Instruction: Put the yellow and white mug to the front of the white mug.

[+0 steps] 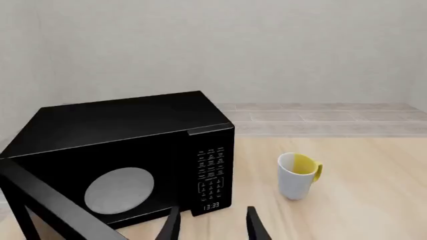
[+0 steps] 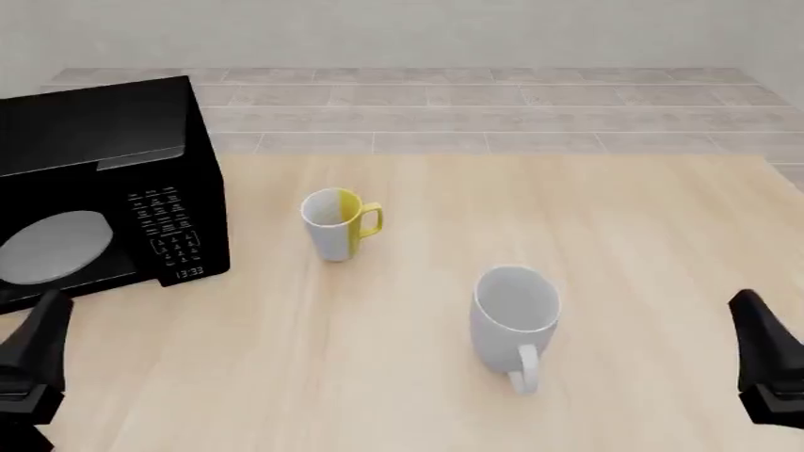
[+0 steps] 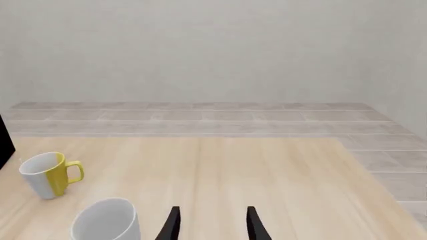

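Standing upright on the tabletop [image 2: 603,226], the yellow and white mug [image 2: 337,222] is beside the black microwave [image 2: 107,184], behind and to the left of the white mug [image 2: 514,315]. Left end effector [image 1: 212,225] and right end effector [image 3: 211,225] both look parted and hold nothing, though only their fingertips show.

The microwave [image 1: 127,160] display [image 1: 211,206] reads 13:33
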Tool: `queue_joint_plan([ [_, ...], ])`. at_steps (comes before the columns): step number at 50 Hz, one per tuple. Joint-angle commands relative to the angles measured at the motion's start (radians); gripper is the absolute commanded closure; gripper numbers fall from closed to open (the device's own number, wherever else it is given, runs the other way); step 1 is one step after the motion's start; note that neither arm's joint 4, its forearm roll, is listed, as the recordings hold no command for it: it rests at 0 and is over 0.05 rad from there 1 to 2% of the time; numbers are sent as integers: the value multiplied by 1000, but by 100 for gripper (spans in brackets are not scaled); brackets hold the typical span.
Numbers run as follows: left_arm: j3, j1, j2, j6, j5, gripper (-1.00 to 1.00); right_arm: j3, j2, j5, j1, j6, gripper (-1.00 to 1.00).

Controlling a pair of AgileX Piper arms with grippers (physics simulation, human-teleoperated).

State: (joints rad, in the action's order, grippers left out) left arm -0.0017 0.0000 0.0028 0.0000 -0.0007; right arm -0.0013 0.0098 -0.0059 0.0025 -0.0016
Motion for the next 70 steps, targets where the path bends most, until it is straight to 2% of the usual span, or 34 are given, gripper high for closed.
queue_joint_plan([
  [1, -3, 0, 4, 0, -1, -100, -3, 49, -35, 2, -4, -100],
  [3, -3, 0, 4, 0, -1, -100, -6, 107, -76, -2, -21, -100],
  [8, -3, 0, 4, 0, -1, -100, -11, 154, -119, 6, -20, -100],
  [13, -3, 0, 4, 0, -1, -100, -20, 326, -253, 24, -41, -100],
  [14, -3, 0, 4, 0, -1, -100, -20, 329, -257, 24, -41, -100],
  [17, -3, 0, 4, 0, -1, -100, -45, 359, -278, 72, -10, -100],
  [18, -3, 0, 4, 0, -1, -100, -62, 428, -319, 115, -5, -100],
  [22, -3, 0, 4, 0, -1, -100, -101, 545, -381, 156, -23, -100],
  [24, -3, 0, 4, 0, -1, -100, -123, 558, -375, 186, -19, -100],
  [26, -3, 0, 4, 0, -1, -100, -173, 601, -359, 192, -45, -100],
  [29, -3, 0, 4, 0, -1, -100, -219, 623, -338, 246, -52, -100],
  [39, -3, 0, 4, 0, -1, -100, -322, 716, -284, 269, -82, -100],
  [50, -3, 0, 4, 0, -1, -100, -471, 881, -218, 368, -123, -100],
  [60, -3, 0, 4, 0, -1, -100, -650, 1017, -91, 431, -163, -100],
  [63, -3, 0, 4, 0, -1, -100, -699, 1051, -47, 454, -157, -100],
  [70, -3, 0, 4, 0, -1, -100, -757, 1113, 14, 474, -168, -100],
])
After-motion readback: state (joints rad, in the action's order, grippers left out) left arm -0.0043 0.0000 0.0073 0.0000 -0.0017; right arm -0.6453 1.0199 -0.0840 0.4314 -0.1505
